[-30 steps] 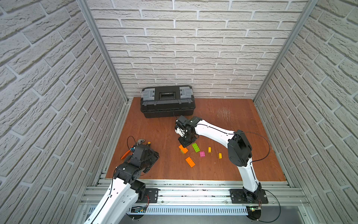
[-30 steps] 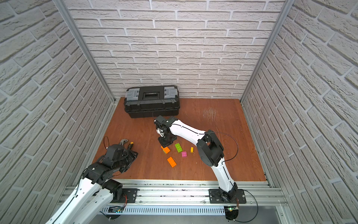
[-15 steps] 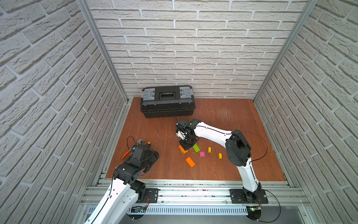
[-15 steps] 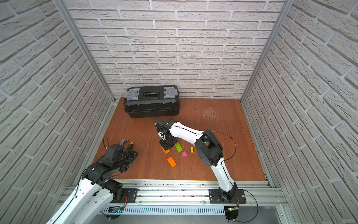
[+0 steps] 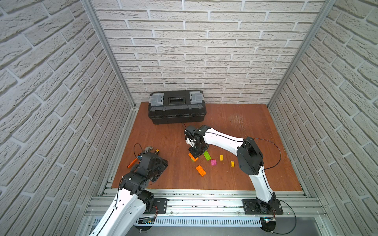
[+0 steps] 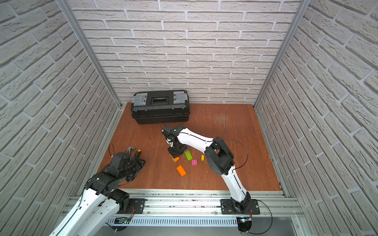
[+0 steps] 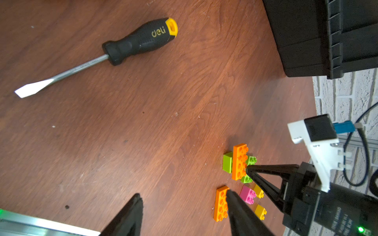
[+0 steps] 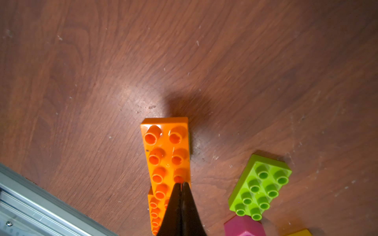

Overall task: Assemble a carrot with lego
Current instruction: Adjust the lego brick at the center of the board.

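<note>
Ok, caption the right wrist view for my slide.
Shut right end effector at an orange brick, a green brick lying nearby.

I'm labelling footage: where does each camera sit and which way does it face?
Both top views: high in front, looking down on table; left arm, right arm show.
Left wrist: low, across table toward stacked orange brick; open left gripper shows.
Right wrist: steeply down on that brick; shut right gripper shows.
Wrist views share that brick.

Even bright light; soft shadows; wide-angle wall bending; wrist views slightly soft.
</note>
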Robot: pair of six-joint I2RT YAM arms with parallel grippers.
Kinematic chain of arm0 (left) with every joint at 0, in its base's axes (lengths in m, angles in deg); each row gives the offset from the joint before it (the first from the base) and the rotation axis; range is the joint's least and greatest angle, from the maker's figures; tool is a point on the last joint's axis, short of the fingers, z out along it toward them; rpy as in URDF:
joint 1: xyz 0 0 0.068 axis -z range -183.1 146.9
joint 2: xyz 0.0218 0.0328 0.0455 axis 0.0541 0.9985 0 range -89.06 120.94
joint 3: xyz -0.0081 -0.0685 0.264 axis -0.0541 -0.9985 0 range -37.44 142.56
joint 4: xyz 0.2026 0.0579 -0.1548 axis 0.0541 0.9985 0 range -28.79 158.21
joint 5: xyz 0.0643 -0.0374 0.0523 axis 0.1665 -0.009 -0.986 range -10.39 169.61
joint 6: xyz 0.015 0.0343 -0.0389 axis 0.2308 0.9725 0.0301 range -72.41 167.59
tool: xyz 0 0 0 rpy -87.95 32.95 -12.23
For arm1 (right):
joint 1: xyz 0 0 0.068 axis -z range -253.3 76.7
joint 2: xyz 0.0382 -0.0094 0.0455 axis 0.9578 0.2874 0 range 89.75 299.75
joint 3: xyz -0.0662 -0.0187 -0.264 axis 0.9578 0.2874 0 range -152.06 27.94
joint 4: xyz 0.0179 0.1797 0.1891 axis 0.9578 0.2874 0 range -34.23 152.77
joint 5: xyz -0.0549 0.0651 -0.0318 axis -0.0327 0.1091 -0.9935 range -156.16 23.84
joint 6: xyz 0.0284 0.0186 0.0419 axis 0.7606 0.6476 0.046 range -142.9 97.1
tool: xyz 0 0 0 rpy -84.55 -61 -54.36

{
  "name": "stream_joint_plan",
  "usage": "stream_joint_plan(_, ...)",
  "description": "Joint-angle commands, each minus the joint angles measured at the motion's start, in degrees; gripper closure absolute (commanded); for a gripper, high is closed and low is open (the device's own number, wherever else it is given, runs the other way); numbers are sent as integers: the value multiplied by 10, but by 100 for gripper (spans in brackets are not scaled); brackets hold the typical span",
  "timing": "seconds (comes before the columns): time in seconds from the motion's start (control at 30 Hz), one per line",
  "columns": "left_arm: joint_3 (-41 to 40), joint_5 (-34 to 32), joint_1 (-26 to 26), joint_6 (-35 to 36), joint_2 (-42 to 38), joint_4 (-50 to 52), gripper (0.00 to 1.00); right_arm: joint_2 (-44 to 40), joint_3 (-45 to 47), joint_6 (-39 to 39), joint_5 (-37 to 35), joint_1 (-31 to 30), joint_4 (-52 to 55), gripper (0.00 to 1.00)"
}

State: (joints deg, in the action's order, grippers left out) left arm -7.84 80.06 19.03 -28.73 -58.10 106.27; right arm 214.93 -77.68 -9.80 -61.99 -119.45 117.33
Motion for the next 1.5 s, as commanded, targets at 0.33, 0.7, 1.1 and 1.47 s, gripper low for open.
stream_joint_plan(0.33,-3,-1,-4,0,-6,-10,32,-7,-63,15,5,-9,33,94)
stream_joint_plan(0.7,-2,-2,-4,0,-6,-10,32,30,-59,17,19,-14,23,94)
stream_joint_plan(1.1,1,-2,-3,5,2,-15,32,32,-22,23,18,-18,12,94)
stream_joint_plan(1.47,1,-1,-4,5,3,-13,32,31,14,27,18,-17,-10,94)
